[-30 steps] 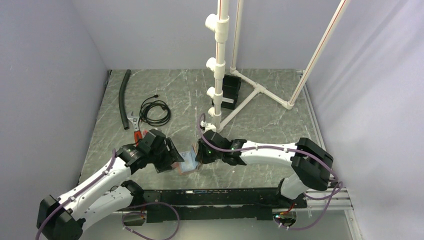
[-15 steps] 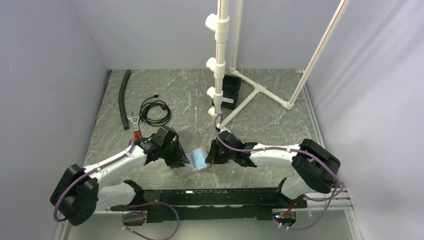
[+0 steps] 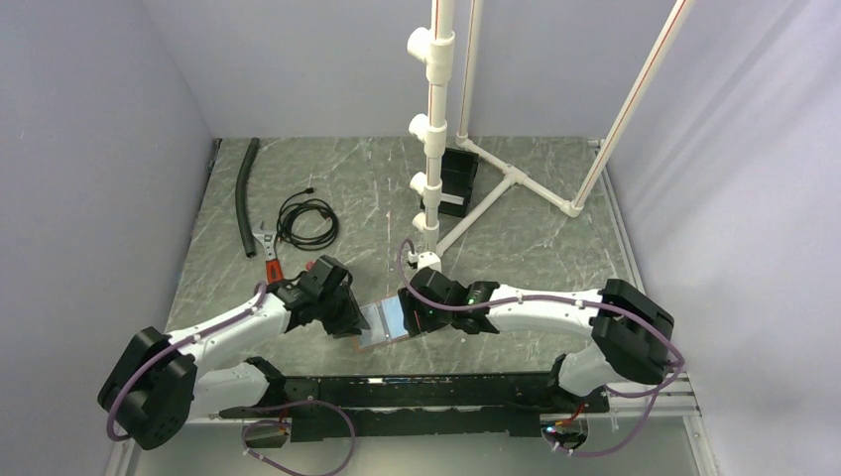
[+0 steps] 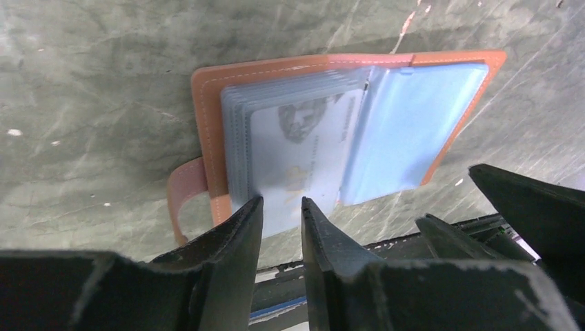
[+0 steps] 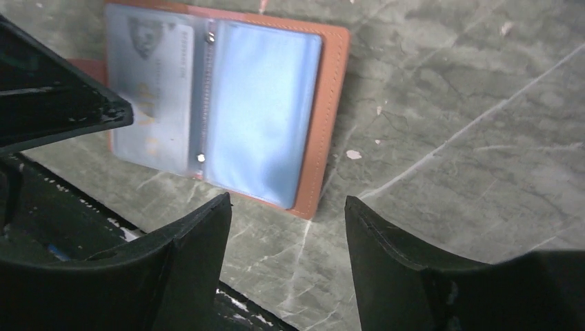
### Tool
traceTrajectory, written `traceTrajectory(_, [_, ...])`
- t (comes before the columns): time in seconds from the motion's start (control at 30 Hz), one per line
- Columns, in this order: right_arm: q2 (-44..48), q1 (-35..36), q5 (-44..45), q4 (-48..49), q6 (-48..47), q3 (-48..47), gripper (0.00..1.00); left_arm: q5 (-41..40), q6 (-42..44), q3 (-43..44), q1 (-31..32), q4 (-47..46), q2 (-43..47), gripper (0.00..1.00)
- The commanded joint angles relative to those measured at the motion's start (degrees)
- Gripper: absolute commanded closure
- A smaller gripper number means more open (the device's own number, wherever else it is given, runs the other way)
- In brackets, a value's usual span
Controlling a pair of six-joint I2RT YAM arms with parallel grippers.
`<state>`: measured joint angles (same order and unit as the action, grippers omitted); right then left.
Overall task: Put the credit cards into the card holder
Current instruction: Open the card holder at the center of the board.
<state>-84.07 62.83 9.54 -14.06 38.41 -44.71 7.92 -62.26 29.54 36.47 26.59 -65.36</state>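
Tan card holder (image 3: pixel 389 323): laid open flat on the table (image 3: pixel 536 218), near its front edge.
Left gripper (image 4: pixel 281 207): fingers set to a narrow gap over the near edge of a pale card (image 4: pixel 303 155) in the left sleeve; contact cannot be told.
Right gripper (image 5: pixel 286 199): spread wide, empty, above the holder's right edge.
Surface: grey-green, marbled.
Room: pale lilac walls.

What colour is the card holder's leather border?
The card holder has a tan-brown leather border; clearest in the left wrist view.
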Motion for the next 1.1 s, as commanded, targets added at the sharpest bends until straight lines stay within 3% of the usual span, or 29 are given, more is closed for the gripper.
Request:
traceTrajectory(0.0, [2.9, 0.3, 0.8, 1.2, -3.8, -3.1, 0.36, -7.5, 0.1, -2.7, -0.5, 7.6, 0.5, 0.66])
traceTrajectory(0.2, [1.1, -0.5, -9.4, 10.6, -2.8, -4.3, 0.35, -9.3, 0.0, -1.0, -1.2, 11.7, -2.0, 0.71])
traceTrajectory(0.5, [-6.7, -3.8, -21.2, 20.0, -1.1, -4.1, 0.68, -10.5, -1.7, -0.6, -1.9, 13.9, -5.4, 0.74])
traceTrajectory(0.6, [-7.7, -5.4, -24.7, 21.6, -1.7, -3.4, 0.74, -10.1, -3.0, -1.2, -2.0, 14.3, -6.1, 0.76])
traceTrajectory(1.07, [-10.7, -9.3, -36.8, 33.8, -1.0, 4.2, 0.62, -5.6, -10.3, -6.5, -2.1, 9.9, -11.8, 0.89])
